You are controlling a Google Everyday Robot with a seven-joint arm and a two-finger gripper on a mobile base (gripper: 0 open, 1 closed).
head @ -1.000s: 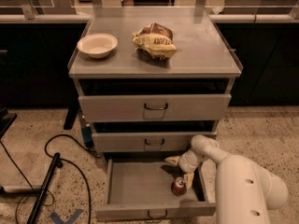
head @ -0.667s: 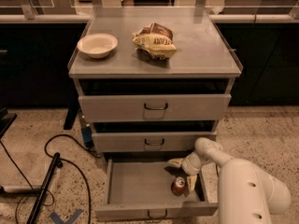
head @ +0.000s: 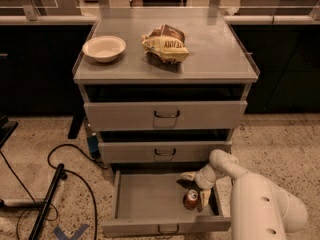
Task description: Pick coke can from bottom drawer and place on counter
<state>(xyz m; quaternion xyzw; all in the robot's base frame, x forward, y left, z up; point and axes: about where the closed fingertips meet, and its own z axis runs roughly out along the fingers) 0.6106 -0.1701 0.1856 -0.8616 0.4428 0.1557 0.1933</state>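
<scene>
The coke can [head: 191, 199], small and red with a silver top, stands upright on the floor of the open bottom drawer [head: 145, 201], at its right side. My gripper [head: 196, 188] reaches down into the drawer from the right, just above and around the can. One pale finger [head: 188, 176] points left behind the can and the other [head: 205, 197] hangs beside it on the right, so the jaws stand open. The counter [head: 210, 54] is the grey cabinet top above.
A white bowl [head: 104, 48] and a yellow-and-brown snack bag [head: 165, 44] lie on the counter. The top drawer [head: 165, 115] and middle drawer [head: 165, 151] stick out slightly. Black cables [head: 70, 174] and a stand lie on the floor at left. My white arm [head: 265, 204] fills the lower right.
The arm has shifted slightly right and the gripper has settled lower around the can. The can has not moved.
</scene>
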